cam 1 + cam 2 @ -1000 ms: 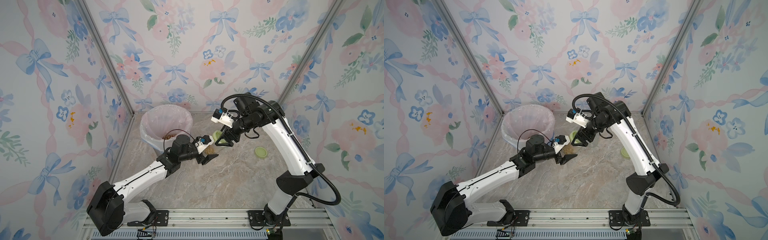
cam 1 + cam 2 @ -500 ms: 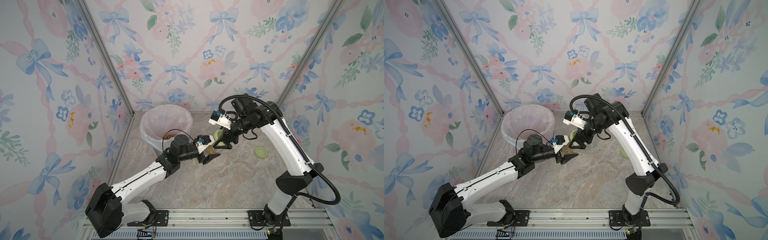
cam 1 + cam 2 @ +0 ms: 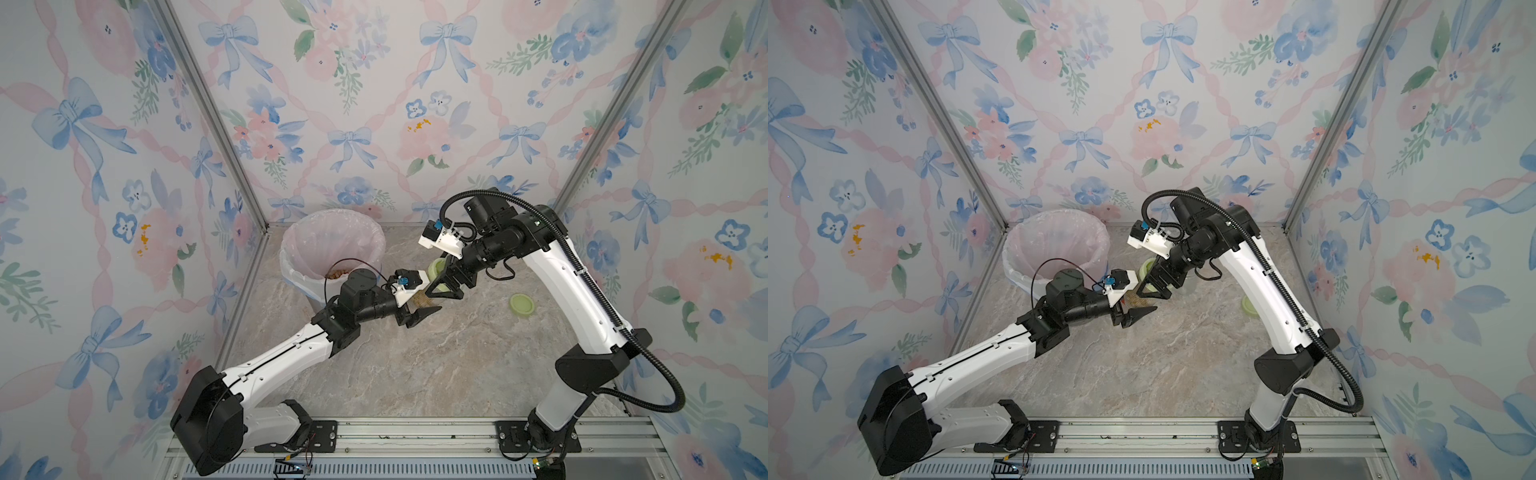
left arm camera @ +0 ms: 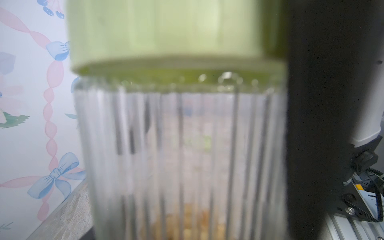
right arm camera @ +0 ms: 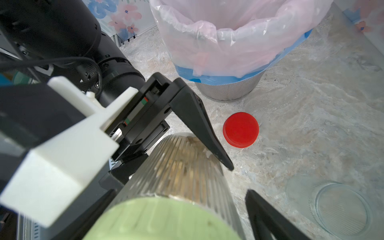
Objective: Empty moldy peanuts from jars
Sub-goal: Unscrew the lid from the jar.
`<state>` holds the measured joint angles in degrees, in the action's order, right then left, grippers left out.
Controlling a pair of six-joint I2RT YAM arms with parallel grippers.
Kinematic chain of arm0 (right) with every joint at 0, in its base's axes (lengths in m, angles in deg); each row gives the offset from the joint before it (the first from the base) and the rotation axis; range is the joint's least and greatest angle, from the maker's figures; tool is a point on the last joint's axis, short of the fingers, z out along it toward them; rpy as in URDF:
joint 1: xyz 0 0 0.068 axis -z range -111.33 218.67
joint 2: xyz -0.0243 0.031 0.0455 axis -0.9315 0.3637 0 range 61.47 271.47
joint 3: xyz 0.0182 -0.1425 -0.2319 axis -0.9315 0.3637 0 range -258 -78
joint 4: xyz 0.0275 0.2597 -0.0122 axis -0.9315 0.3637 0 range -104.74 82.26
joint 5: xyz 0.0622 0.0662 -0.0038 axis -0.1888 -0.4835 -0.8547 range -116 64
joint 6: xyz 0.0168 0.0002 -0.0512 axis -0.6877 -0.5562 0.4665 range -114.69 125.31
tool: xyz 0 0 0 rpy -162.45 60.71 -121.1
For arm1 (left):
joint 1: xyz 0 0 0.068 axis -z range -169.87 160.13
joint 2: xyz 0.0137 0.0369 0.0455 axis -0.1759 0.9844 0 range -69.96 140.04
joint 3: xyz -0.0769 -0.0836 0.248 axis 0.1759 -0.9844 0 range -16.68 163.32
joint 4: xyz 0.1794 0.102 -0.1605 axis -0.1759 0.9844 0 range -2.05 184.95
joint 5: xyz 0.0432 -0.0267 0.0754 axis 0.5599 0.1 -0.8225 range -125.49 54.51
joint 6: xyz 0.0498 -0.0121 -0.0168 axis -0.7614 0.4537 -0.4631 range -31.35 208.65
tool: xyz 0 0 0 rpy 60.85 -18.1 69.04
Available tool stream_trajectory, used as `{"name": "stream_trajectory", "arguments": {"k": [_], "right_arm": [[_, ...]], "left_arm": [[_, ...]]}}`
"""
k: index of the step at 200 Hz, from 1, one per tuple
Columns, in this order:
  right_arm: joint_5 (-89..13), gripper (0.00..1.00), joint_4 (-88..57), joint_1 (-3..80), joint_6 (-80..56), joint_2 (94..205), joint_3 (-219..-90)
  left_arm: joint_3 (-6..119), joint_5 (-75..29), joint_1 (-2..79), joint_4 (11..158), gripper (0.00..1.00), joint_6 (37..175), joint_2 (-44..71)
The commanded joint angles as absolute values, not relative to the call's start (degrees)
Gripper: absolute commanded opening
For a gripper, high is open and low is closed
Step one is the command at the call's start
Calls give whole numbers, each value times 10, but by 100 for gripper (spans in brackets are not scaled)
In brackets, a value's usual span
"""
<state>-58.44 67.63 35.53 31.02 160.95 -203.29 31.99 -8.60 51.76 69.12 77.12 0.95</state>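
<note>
Both arms wear white shells over black joints. The left arm [image 3: 286, 357] carries a thin black wire [image 3: 353, 259], the right arm [image 3: 569, 291] a ribbed black hose [image 3: 490, 192]. White camera mounts [image 5: 62, 166] top black tapered pincer fingers [image 5: 199, 122].

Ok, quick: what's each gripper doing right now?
Left gripper: closed on the ribbed clear jar with pale green lid.
Right gripper: open, jaws either side of that lid.

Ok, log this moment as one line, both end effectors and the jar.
left end effector: shut on jar | right end effector: open around green lid | lid: on jar | peanuts: inside jar
</note>
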Motion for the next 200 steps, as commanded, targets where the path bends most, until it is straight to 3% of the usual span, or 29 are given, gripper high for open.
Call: {"name": "stream_trajectory", "arguments": {"k": [1, 200], "right_arm": [[-591, 97, 666, 362, 299, 1584, -2029], [-636, 97, 579, 401, 244, 1484, -1942]], "left_arm": [[346, -69, 522, 637, 0, 762, -9], [351, -74, 520, 637, 0, 759, 3]]}}
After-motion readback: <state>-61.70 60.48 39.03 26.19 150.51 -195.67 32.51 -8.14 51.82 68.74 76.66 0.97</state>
